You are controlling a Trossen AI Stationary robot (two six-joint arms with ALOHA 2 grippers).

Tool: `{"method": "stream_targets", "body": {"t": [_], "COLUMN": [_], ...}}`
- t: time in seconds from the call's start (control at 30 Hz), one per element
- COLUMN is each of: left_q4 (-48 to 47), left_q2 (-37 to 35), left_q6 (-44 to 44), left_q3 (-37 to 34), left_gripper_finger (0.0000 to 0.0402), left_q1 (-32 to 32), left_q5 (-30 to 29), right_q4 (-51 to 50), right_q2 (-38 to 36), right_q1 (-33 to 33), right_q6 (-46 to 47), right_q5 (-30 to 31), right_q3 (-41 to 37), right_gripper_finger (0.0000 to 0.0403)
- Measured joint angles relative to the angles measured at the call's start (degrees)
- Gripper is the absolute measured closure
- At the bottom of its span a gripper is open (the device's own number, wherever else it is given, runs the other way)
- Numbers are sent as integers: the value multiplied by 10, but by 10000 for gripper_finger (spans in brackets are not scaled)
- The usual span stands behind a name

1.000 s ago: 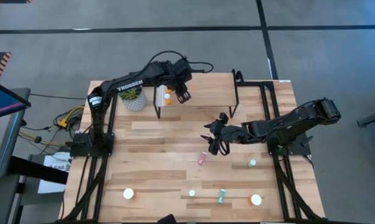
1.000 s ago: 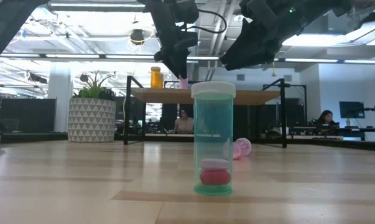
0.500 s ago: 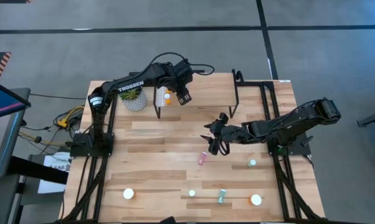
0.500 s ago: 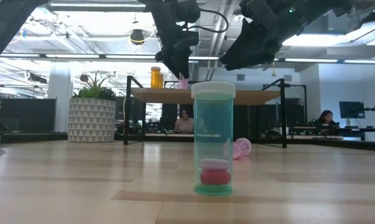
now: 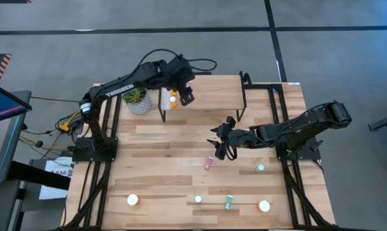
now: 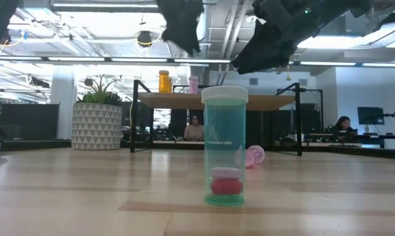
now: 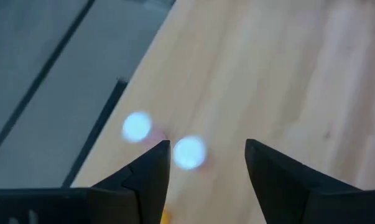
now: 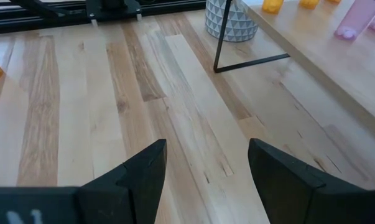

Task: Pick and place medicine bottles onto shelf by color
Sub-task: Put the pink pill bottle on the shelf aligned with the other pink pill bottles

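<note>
The shelf (image 5: pixel 209 90) stands at the table's far side. An orange bottle (image 6: pixel 164 81) and a pink bottle (image 6: pixel 193 84) stand upright on it. My left gripper (image 5: pixel 187 97) hangs open above them, clear of the pink bottle; in its wrist view two blurred white caps (image 7: pixel 189 152) show below the open fingers (image 7: pixel 207 149). My right gripper (image 5: pixel 220 146) hovers open over mid-table, holding nothing (image 8: pixel 206 152). Just near of it, a pink bottle (image 5: pixel 209 163) lies on its side on the table. A teal bottle (image 6: pixel 225 147) stands upright near the front edge.
A potted plant (image 5: pixel 138 101) stands left of the shelf. Loose bottles sit toward the near edge: teal ones (image 5: pixel 260 168) (image 5: pixel 229 203), orange ones (image 5: pixel 133 200) (image 5: pixel 264 206) and one showing only its white cap (image 5: pixel 197 199). People sit in the room beyond the table.
My left gripper has let go of the pink bottle on the shelf and risen up off it, drawing back slightly toward the table's left. The bottle stays standing upright on the shelf.
</note>
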Motion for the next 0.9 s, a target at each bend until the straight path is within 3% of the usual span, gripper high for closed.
{"method": "stream_targets", "body": {"t": [0.13, 0.33, 0.53, 0.7, 0.9], "left_q4": [45, 80, 87, 156, 345], "left_q2": [-33, -48, -53, -111, -207], "left_q6": [16, 53, 44, 28, -18], "left_q3": [1, 1, -22, -124, -339], "left_gripper_finger": [207, 207, 207, 207, 207], "left_q1": [-68, -183, -258, -274, -266], "left_q5": [6, -100, -119, -130, -113], "right_q4": [-1, -5, -12, -24, -32], "right_q2": [0, 0, 0, 0, 0], "right_q1": [0, 0, 1, 4, 4], "right_q6": [0, -1, 0, 0, 0], "right_q5": [0, -1, -1, -1, -1], "right_q3": [0, 0, 0, 0, 0], "right_gripper_finger": [153, 153, 153, 153, 153]}}
